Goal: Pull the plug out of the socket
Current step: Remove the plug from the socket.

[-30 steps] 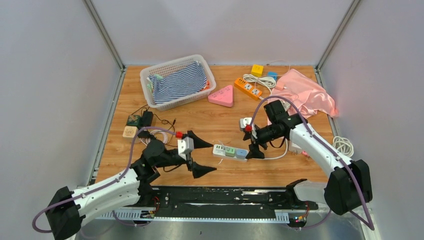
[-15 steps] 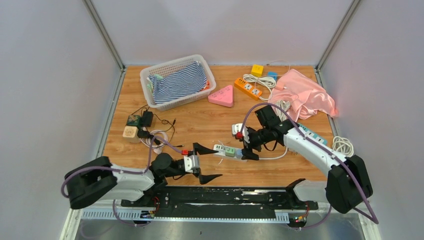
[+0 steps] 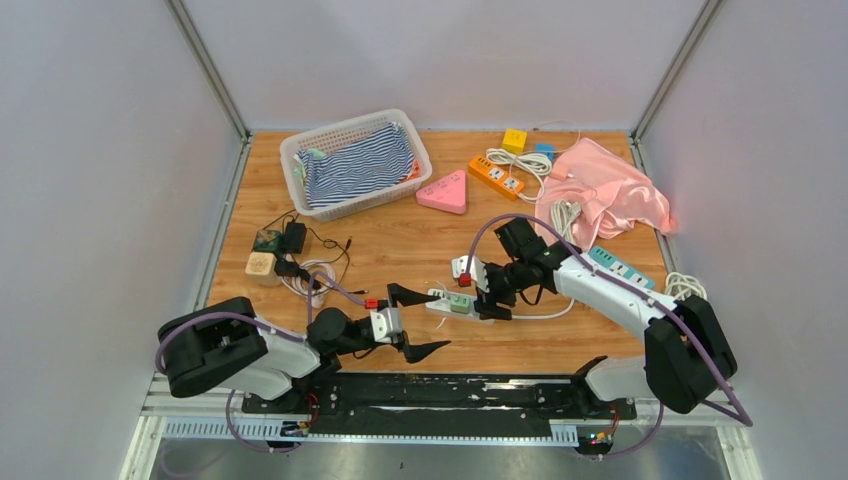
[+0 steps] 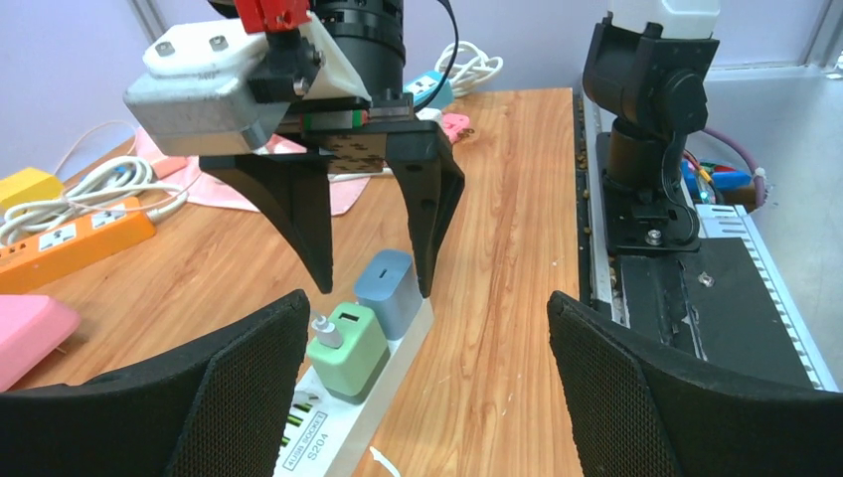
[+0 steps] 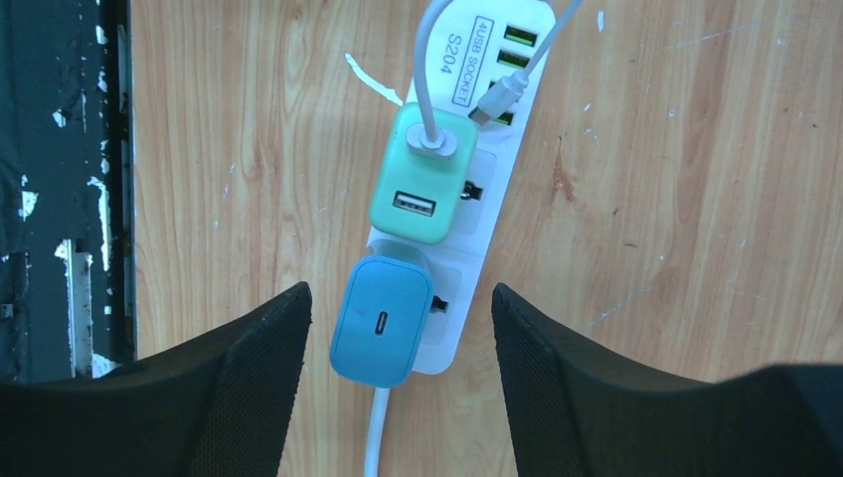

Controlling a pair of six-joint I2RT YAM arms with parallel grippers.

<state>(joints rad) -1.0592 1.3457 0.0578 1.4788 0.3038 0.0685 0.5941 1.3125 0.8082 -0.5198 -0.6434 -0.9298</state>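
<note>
A white socket strip (image 3: 440, 300) lies near the table's front edge, with a green plug (image 5: 422, 189) and a blue plug (image 5: 381, 323) seated in it. In the right wrist view my right gripper (image 5: 400, 290) hangs over the blue plug, open. One finger stands on each side of the plug, with gaps to it. The left wrist view shows the right gripper (image 4: 375, 288) straddling the blue plug (image 4: 390, 293), next to the green plug (image 4: 345, 348). My left gripper (image 3: 437, 320) is raised and open at the strip's (image 4: 328, 437) left end, holding nothing.
A white basket (image 3: 300, 150) holding striped cloth sits at the back left. A pink triangle (image 3: 444, 192), an orange strip (image 3: 496, 177), a yellow cube (image 3: 514, 139) and pink cloth (image 3: 605, 190) lie behind. Small chargers and cables (image 3: 275, 255) lie at the left, a cable coil (image 3: 685, 290) at the right.
My right gripper moved left and down over the blue plug and its jaws narrowed. The left arm came down a little, its gripper staying beside the strip's left end.
</note>
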